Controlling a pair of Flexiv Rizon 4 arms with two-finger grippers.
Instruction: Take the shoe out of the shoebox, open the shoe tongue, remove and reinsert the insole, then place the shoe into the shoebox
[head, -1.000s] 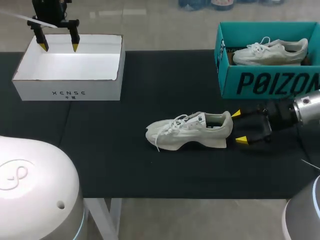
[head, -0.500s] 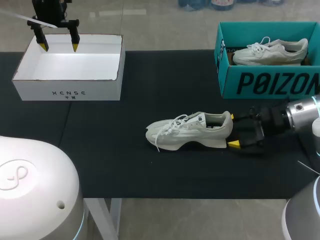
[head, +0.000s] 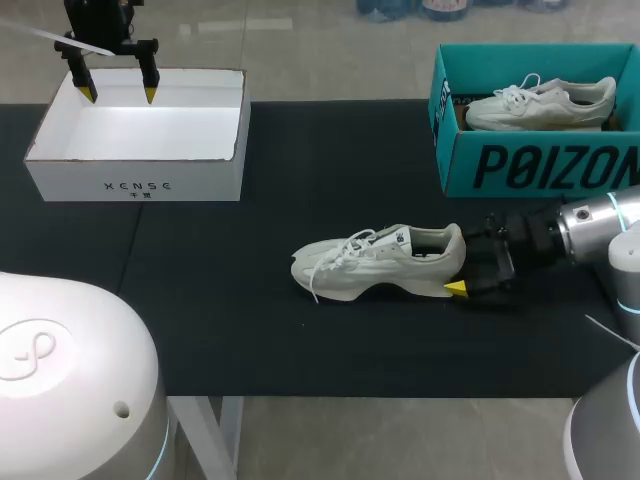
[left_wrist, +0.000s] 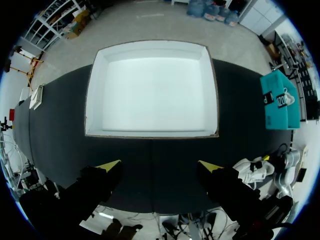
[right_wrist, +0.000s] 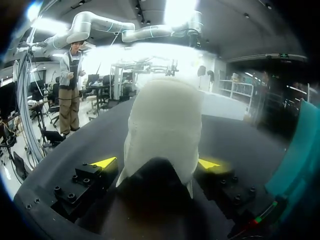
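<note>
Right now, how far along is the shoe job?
Done: the white lace-up sneaker lies on the black table mat, out of the teal shoebox. In hand: the right gripper has its fingers astride the heel. Left: tongue, insole, reboxing.

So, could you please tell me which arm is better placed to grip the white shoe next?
Right, probably: the right tool straddles the heel of the shoe, while the left tool hangs over the far white box.

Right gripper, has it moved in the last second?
Yes. The right gripper has slid along the table toward the white shoe, which lies where it was. Its yellow tips now sit either side of the heel.
</note>
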